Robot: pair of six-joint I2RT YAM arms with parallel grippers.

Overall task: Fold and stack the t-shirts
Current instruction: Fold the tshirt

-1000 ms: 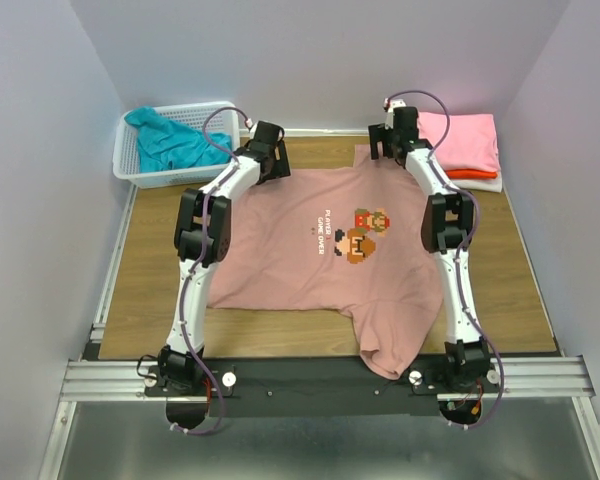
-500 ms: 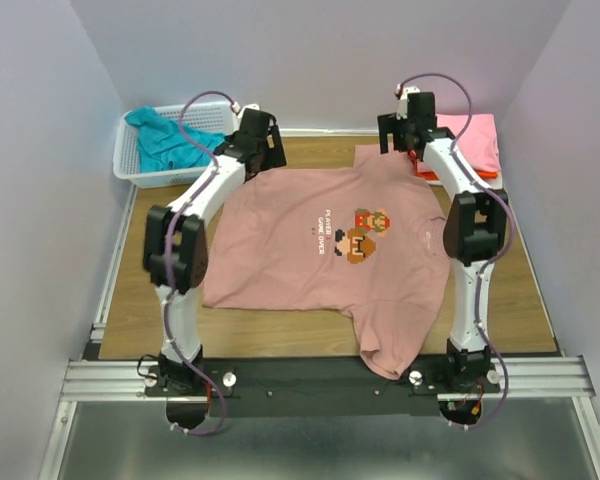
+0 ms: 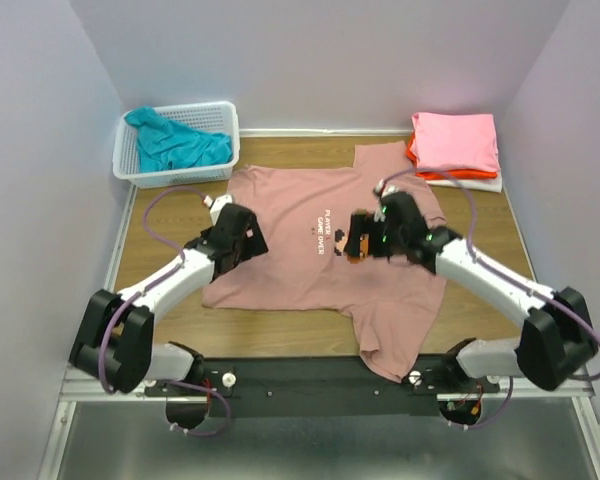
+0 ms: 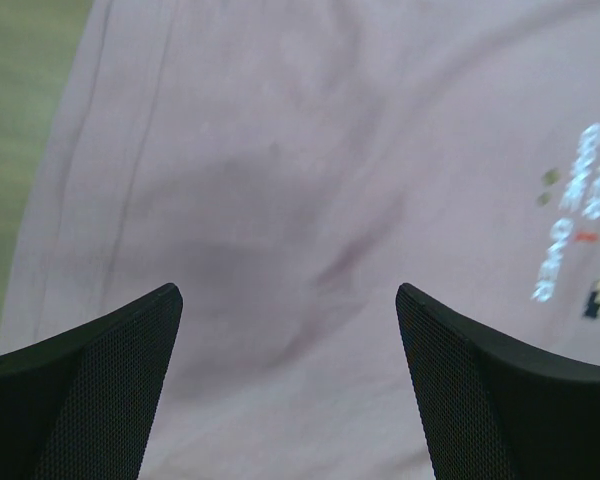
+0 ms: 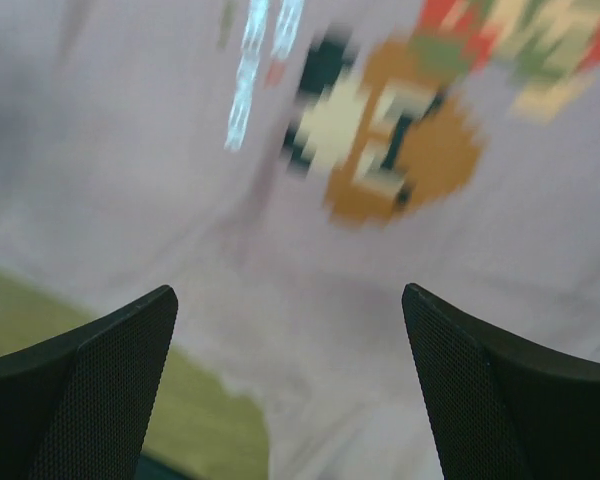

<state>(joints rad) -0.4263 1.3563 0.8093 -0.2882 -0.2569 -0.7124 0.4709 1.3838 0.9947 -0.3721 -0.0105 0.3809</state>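
Left claw (image 3: 246,232): I am holding it spread wide, with nothing between the fingers (image 4: 90,390). It is hanging over the left part of the dusty-pink shirt (image 3: 300,275), inside that shirt's left edge. My left wrist view is showing plain pink cloth with soft creases under the gap, the white print off to the right and a strip of table (image 4: 20,120) at far left. I cannot tell whether the fingertips are touching the cloth.

Right claw (image 3: 364,236): I am also holding this one spread wide and empty. It is hanging over the pixel figures (image 5: 390,130) at the shirt's middle, just right of the white lettering (image 3: 325,232).

The dusty-pink shirt is lying spread out, print up, across the middle of the table. One narrow part is trailing toward me, over the near edge by my right base.

Other shirts:
- A teal shirt (image 3: 175,148) is lying bunched in the white basket (image 3: 128,172) at the far left corner.
- A folded pink shirt (image 3: 456,140) is sitting on top of an orange one (image 3: 420,169) and a white one (image 3: 485,184), stacked at the far right corner, just beside the spread shirt.
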